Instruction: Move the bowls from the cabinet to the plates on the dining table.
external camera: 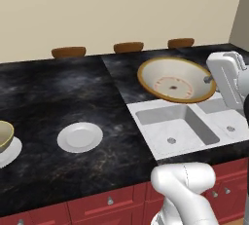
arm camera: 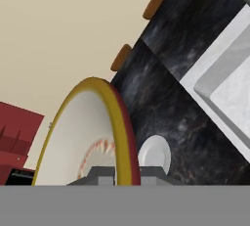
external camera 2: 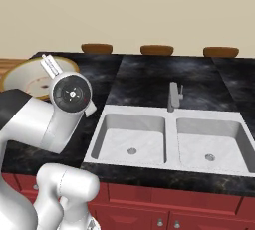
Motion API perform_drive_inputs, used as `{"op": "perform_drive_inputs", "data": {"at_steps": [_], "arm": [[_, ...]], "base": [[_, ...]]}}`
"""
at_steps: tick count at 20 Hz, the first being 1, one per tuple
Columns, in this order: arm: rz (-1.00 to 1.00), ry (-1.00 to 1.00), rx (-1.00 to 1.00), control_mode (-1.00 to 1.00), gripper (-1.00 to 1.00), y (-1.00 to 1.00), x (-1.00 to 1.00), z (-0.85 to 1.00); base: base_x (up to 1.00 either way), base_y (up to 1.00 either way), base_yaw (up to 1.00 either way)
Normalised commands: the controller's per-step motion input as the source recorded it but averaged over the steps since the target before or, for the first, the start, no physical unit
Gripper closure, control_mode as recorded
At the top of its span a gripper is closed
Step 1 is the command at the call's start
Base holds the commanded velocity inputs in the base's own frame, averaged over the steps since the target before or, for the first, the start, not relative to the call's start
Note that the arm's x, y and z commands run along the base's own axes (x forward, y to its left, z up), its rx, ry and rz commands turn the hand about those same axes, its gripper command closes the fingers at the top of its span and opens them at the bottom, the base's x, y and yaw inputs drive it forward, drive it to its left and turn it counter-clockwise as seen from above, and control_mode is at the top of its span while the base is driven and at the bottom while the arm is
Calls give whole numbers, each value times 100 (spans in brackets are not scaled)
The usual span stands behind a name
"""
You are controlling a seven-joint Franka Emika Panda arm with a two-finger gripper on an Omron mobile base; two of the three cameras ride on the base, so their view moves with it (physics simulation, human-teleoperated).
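Note:
My gripper [external camera: 209, 79] is shut on the rim of the wide cream-white bowl [external camera: 176, 80], which hangs tilted in the air above the back of the sink. In the hand view the gold rim of the bowl [arm camera: 83, 137] stands edge-on between the gripper [arm camera: 126, 173] tips. An empty white plate [external camera: 80, 137] lies on the black marble dining table [external camera: 58, 92]. The olive-tan bowl [external camera: 4, 135] sits on another plate [external camera: 10, 153] at the left edge. Part of the dark red cabinet [arm camera: 17, 127] shows at the left of the hand view.
A white double sink [external camera 2: 169, 134] with a grey faucet [external camera 2: 174, 96] is set in the counter, right of the plates. Brown chair backs [external camera: 128, 47] line the table's far edge. Red drawers [external camera: 107, 202] with knobs run below the counter.

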Motion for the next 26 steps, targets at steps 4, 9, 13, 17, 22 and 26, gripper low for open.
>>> {"op": "perform_drive_inputs", "data": {"at_steps": [4, 9, 13, 17, 22, 26], "arm": [[0, 0, 0, 100, 100, 0, 0, 0], [0, 0, 0, 100, 100, 0, 0, 0], [0, 0, 0, 100, 100, 0, 0, 0], [0, 0, 0, -100, 100, 13, 11, 0], [0, 0, 0, -100, 100, 44, 25, 0], [0, 0, 0, -100, 100, 58, 14, -12]], "base": [[0, 10, 2], [0, 0, 0], [2, 0, 0], [0, 0, 0], [0, 0, 0], [0, 0, 0]]}}
